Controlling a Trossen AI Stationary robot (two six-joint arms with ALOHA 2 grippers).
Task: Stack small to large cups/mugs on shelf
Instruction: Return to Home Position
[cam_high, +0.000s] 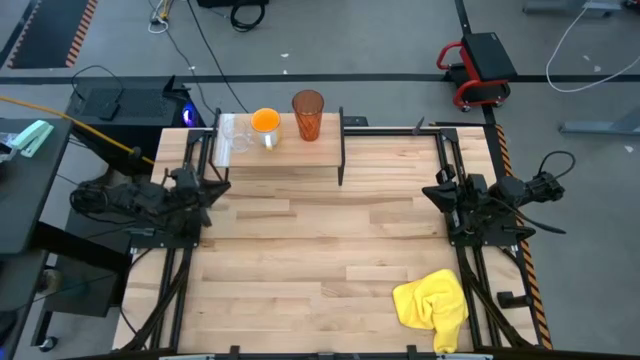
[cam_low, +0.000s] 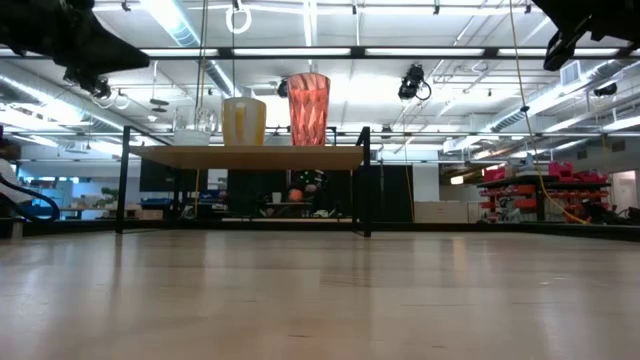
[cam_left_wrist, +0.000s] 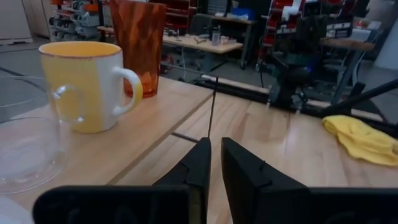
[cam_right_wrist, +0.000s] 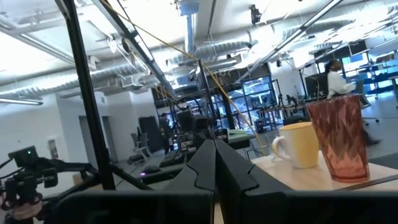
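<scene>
Looking at the left gripper (cam_high: 222, 186) first: hovering over the left side of the big light wooden tabletop (cam_high: 320, 250), pinching its fingers nearly together, gripping nothing at all. Seeing pretty much the same with the right gripper (cam_high: 430, 192): hovering over the right side, pressing its fingers together on nothing, pointing across toward the left one.

Spotting all three vessels standing upright in a row on the small raised light-wood shelf with thin black legs (cam_high: 300, 155), just ahead of the left gripper and off to one side of it. Finding the small clear glass (cam_high: 237, 141) nearest that gripper. Finding the mid-sized yellow mug with the pale handle (cam_high: 265, 124) just beside the glass, one spot farther out, pointing its handle toward the open tabletop. Finding the tall translucent orange-red ribbed tumbler (cam_high: 308, 115) farthest from the left gripper and closest to the right one, near the mug but apart from it.

Also noticing a crumpled yellow cloth (cam_high: 433, 303) lying on the tabletop near the right gripper, off to its side, well apart from the shelf. Catching a person in a white top (cam_right_wrist: 336, 74) in the room far beyond the tumbler.
</scene>
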